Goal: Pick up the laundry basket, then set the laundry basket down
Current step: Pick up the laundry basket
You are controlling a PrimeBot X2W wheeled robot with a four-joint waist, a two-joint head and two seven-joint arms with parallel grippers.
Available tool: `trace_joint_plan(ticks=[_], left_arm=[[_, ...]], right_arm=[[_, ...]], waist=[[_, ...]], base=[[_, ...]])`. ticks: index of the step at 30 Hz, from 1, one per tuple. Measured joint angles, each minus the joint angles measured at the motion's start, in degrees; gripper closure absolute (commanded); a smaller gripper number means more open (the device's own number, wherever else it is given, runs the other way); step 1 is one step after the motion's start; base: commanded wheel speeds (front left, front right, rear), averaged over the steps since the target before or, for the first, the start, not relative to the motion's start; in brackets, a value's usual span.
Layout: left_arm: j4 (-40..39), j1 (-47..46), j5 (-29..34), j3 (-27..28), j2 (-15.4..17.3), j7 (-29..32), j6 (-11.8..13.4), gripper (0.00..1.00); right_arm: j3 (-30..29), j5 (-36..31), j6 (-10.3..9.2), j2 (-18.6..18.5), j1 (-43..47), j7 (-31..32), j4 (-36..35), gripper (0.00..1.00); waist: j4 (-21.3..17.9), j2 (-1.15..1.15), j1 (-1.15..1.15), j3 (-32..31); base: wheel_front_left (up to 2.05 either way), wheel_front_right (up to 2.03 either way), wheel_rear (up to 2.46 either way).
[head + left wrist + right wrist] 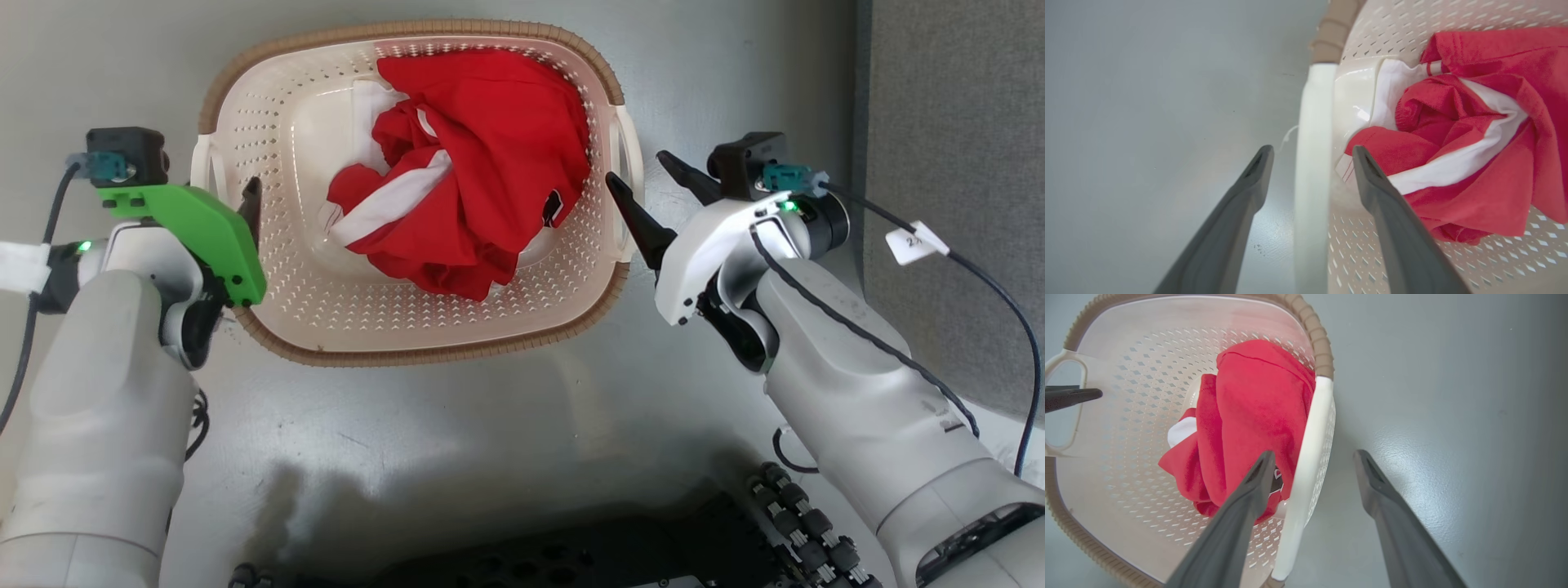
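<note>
Left hand apart astride smooth white handle | right hand same, opposite handle | perforated oval laundry basket

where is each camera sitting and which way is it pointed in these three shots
Left wrist: on the left arm, looking along the left tool, whose open fingers straddle a basket handle; red and white cloth lies beyond.
Right wrist: on the right arm, looking along the open right tool, which straddles the opposite handle.
Head: up high, looking down on the basket and the grey floor; left forearm, right forearm and both tools show.
Shared: all three see the basket and cloth.
</note>
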Motion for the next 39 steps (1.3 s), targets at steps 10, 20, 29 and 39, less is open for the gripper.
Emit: trace_joint_plan(ticks=[10,20,29,39], left_arm=[[4.2,-2.6,-2.9,0.3,-1.6,1.6,-1.3,1.0],[7.5,-4.3,-4.9,-0.7,-2.7,1.1,-2.0,1.0],[11.6,-4.9,-6.0,-1.6,-4.4,1.0,-2.0,1.0],[14.2,-4.8,-9.8,-3.7,-5.3,4.6,-2.0,1.0]], right_arm=[[2.0,3.8,0.1,0.0,-2.3,2.7,2.8,1.0],[2.8,5.6,0.21,0.0,-4.6,2.7,5.6,1.0],[4.7,8.0,0.56,-0.1,-5.2,4.5,9.5,1.0],[6.4,10.8,0.58,-0.1,-5.3,8.2,12.8,1.0]], waist=[[0.4,0.0,0.0,0.6],[0.8,0.0,0.0,0.5],[1.2,0.0,0.0,-1.9],[0.9,0.0,0.0,-6.3]], base=[[0.0,0.0,0.0],[0.0,0.0,0.0],[0.0,0.0,0.0],[0.0,0.0,0.0]])
